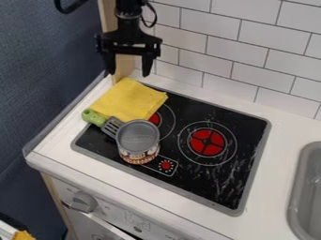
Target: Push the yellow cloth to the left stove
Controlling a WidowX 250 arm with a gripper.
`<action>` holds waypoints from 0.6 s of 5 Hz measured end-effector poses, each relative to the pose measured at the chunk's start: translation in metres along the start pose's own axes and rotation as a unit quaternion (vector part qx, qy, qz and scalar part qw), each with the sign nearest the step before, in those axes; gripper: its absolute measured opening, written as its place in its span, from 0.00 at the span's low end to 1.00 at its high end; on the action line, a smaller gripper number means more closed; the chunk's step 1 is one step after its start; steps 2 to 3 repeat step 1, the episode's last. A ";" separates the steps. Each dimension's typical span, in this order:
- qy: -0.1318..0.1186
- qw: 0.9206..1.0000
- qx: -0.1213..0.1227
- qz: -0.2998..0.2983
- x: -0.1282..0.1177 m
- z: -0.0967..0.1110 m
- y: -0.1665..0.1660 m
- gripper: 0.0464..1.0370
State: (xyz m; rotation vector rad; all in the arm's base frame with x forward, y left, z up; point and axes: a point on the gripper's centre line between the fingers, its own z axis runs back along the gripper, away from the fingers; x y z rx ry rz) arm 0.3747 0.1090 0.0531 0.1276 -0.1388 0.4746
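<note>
Claw: the black two-finger claw (pixel 129 74) hangs at the far left by the cloth's far corner, fingers spread, nothing between them. A push needs no grip, so this seems a sensible side to press from, towards the near right.
Yellow cloth: the flat yellow cloth (pixel 128 101) lies across the far left corner of the black glass hob (pixel 241 133), partly on the white worktop (pixel 276 173), and covers some of the red left burner (pixel 155 119).
Can: an open-topped metal can (pixel 138 140) stands upright on the hob, near side of the cloth. It probably limits how far the cloth can slide nearer.
Spatula: the grey slotted spatula with a green handle (pixel 94 117) lies left of the can, its handle beside the cloth's near edge; a push could drag it along.
Progress: the cloth is partly over the burner, so a short push right and slightly nearer looks enough.
Risk: pressing too lightly may only wrinkle the cloth.
</note>
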 end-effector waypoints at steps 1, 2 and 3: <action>0.005 1.000 0.019 0.011 -0.005 -0.002 0.006 0.96; 0.005 1.000 0.019 0.011 -0.005 -0.002 0.006 0.96; 0.005 1.000 0.019 0.011 -0.005 -0.002 0.006 0.96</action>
